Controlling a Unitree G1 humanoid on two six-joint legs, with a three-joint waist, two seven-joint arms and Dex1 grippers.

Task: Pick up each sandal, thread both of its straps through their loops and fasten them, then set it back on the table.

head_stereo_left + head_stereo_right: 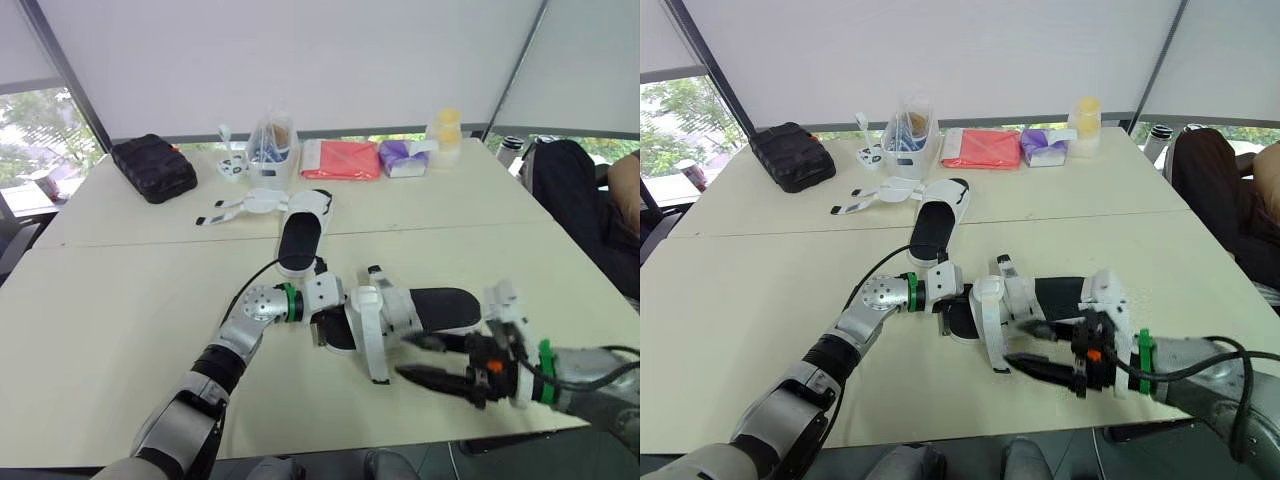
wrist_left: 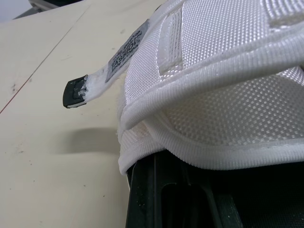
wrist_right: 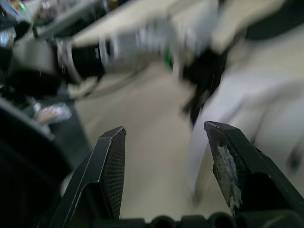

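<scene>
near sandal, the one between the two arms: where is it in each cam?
Left eye: near sandal, low centre-right.
Right eye: low centre.
Left wrist: its white mesh upper, close up.
Right wrist: probably the blurred pale shape beyond the open right pincer.
Shared landmark: the cream table.

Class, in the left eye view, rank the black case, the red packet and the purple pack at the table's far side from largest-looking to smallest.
1. black case
2. red packet
3. purple pack
All lie about equally far away, so nearness hardly skews this.
</scene>
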